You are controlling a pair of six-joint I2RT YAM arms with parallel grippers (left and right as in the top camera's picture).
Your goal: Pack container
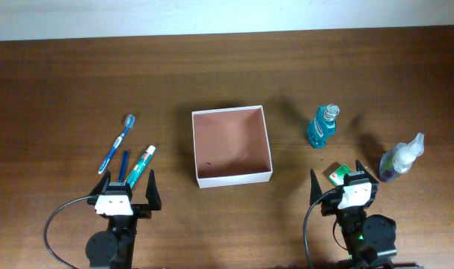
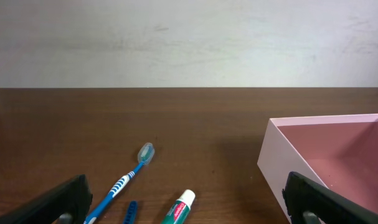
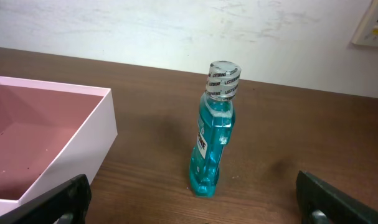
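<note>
The container point(image 1: 234, 177), a square white box with a reddish-brown inside, stands open and empty at the table's middle; it also shows in the left wrist view point(image 2: 282, 162) and the right wrist view point(image 3: 95, 134). My left gripper point(image 1: 127, 191) is open and empty, just near of a blue toothbrush point(image 1: 117, 143), a small blue stick point(image 1: 124, 165) and a green toothpaste tube point(image 1: 140, 166). My right gripper point(image 1: 345, 188) is open and empty, near of a blue mouthwash bottle point(image 1: 323, 125) standing upright. A small green carton point(image 1: 338, 175) lies right at it.
A clear bottle with purple liquid point(image 1: 401, 158) stands at the right. The toothbrush point(image 2: 123, 182) and toothpaste point(image 2: 179, 208) lie between my left fingers' view. The mouthwash bottle point(image 3: 212, 134) stands between container and right finger. A pale wall runs behind the table.
</note>
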